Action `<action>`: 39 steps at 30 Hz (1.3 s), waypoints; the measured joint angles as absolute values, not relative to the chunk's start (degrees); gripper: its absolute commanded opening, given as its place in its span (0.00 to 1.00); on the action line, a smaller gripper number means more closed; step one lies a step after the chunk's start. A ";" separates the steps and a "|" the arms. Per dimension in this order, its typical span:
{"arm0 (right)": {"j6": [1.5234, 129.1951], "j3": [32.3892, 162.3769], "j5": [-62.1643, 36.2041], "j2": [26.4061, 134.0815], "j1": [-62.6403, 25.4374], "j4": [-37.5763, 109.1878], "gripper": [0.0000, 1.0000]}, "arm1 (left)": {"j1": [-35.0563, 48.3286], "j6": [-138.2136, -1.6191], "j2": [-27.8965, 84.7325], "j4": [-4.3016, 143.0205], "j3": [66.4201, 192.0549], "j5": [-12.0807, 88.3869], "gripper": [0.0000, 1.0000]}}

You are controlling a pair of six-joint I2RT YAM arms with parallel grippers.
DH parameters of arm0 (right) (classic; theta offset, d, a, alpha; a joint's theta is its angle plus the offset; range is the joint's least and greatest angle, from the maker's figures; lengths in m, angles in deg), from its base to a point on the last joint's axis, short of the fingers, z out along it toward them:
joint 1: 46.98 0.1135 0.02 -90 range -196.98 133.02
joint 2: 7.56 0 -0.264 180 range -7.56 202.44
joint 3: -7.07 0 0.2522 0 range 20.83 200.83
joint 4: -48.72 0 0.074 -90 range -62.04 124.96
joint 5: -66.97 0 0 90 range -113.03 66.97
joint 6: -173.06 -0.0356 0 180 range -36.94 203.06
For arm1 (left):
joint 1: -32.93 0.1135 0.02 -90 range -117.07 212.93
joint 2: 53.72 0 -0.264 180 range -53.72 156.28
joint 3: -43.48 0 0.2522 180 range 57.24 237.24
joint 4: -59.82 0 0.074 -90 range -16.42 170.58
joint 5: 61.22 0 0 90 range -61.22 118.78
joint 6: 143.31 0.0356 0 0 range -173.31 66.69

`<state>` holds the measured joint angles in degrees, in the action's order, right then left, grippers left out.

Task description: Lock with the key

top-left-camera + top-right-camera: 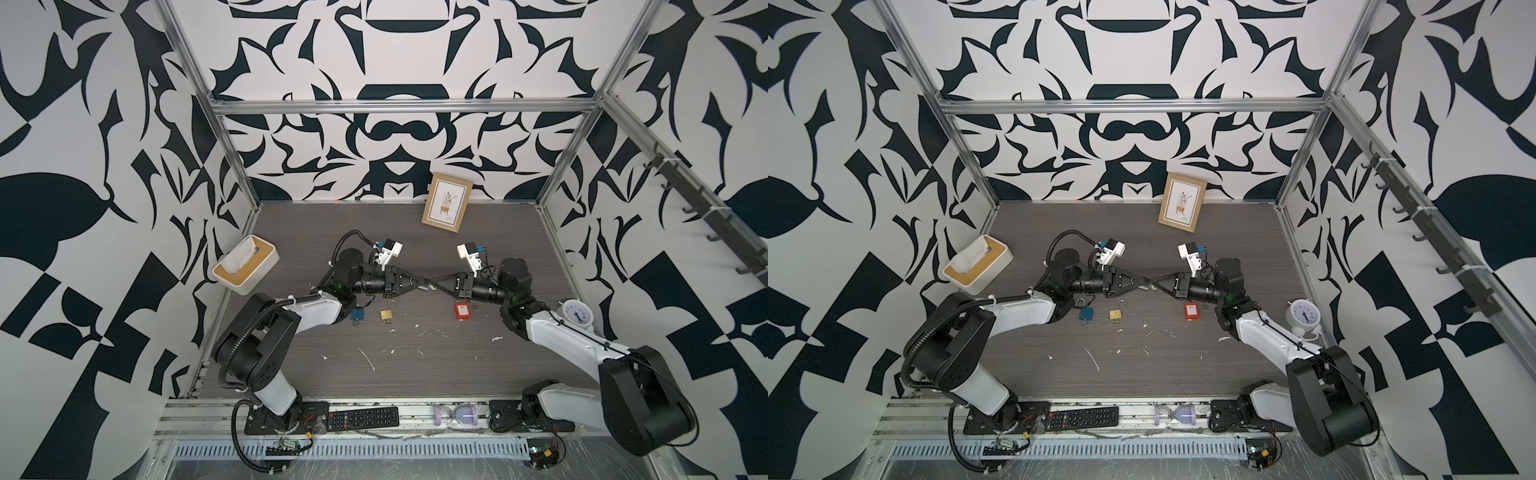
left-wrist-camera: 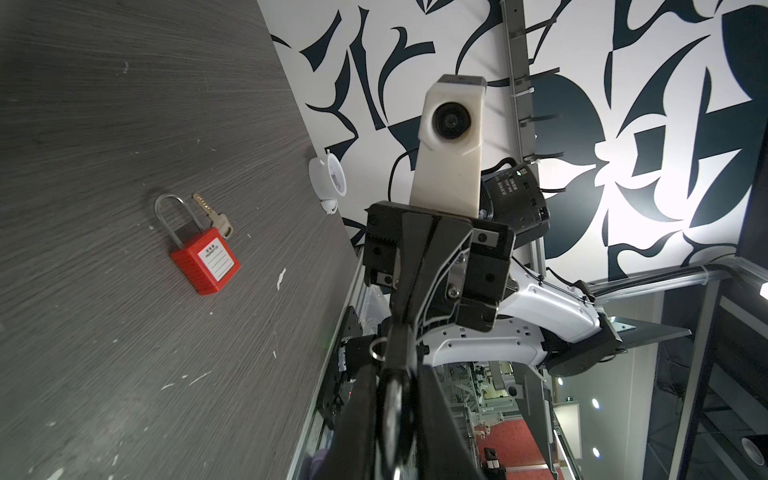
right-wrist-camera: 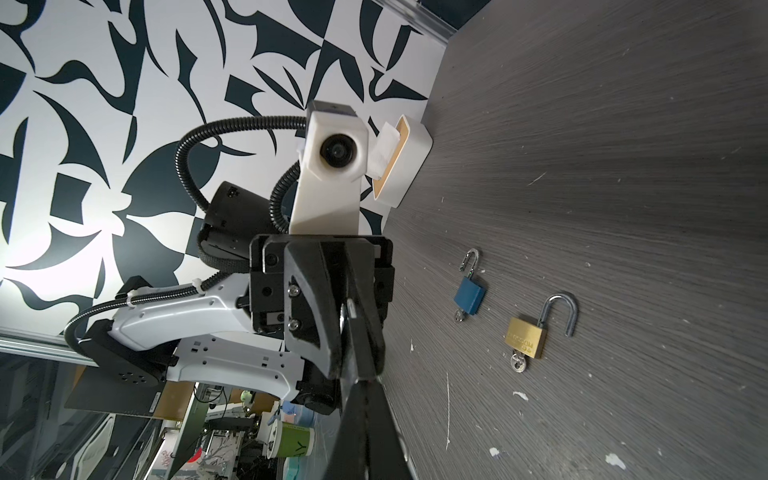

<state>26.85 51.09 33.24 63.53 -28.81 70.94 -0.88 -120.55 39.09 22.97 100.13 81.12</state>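
Note:
My left gripper and right gripper meet tip to tip in mid-air above the table's middle. In the left wrist view the left gripper is shut on a small silver padlock. From the right wrist its silver edge shows between the left fingers. The right gripper is shut against those tips; anything between its pads is hidden. Below lie a red padlock with a shut shackle, and a brass padlock and a blue padlock, both with open shackles.
A loose key lies by the red padlock. A tissue box stands at the left wall, a picture frame leans at the back, a white clock is by the right arm. A remote and an hourglass lie on the front rail.

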 measured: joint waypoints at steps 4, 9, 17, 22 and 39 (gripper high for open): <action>26.64 51.07 33.35 63.53 -28.83 71.07 0.00 | -0.88 -119.18 39.00 24.85 100.83 81.14 0.00; 24.80 50.41 33.94 64.43 -28.83 74.29 0.00 | -0.53 -120.22 39.16 23.80 100.85 81.45 0.00; 22.64 49.36 34.46 64.67 -29.82 78.05 0.00 | 0.54 -124.66 41.78 16.74 100.83 83.83 0.00; 22.13 48.69 35.97 64.60 -31.98 78.77 0.00 | 2.21 -125.36 42.00 15.78 100.52 83.94 0.00; 27.12 45.76 1.61 59.01 -23.41 61.59 0.00 | 4.48 -123.70 42.09 17.48 99.74 83.13 0.00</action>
